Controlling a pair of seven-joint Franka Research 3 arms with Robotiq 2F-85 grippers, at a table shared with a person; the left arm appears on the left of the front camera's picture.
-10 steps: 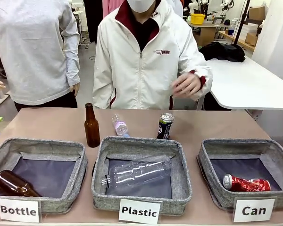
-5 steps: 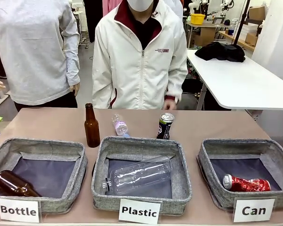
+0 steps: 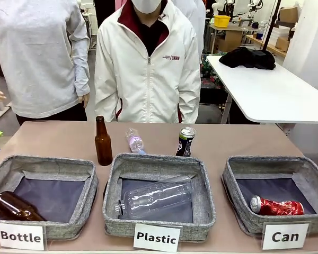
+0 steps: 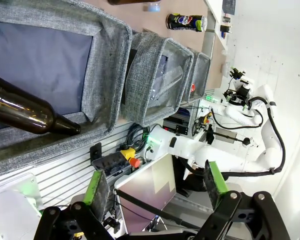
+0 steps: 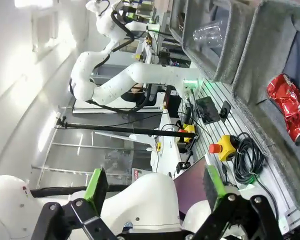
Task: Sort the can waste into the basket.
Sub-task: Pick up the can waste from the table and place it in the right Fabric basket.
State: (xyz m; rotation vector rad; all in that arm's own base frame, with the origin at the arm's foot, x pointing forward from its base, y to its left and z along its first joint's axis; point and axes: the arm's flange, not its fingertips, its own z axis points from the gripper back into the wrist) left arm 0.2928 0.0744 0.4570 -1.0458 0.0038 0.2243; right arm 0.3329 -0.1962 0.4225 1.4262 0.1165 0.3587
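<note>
Three baskets (image 3: pixel 159 160), two cans (image 3: pixel 186 141), two glass bottles (image 3: pixel 103 143), two plastic bottles (image 3: pixel 153 197)

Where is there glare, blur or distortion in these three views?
Front view: soft even light, sharp, the crushed red metal can crisp in the grey fabric basket. Left wrist view: rolled sideways, wide-angle bending, a bright highlight on the brown glass bottle. Right wrist view: blown-out glare at upper left, the can sharp.

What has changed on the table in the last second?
The person lowered the raised forearm to the side and straightened up. Nothing was taken hold of or let go. The black-and-blue can stays upright on the table, and the red can stays lying in the Can basket.
</note>
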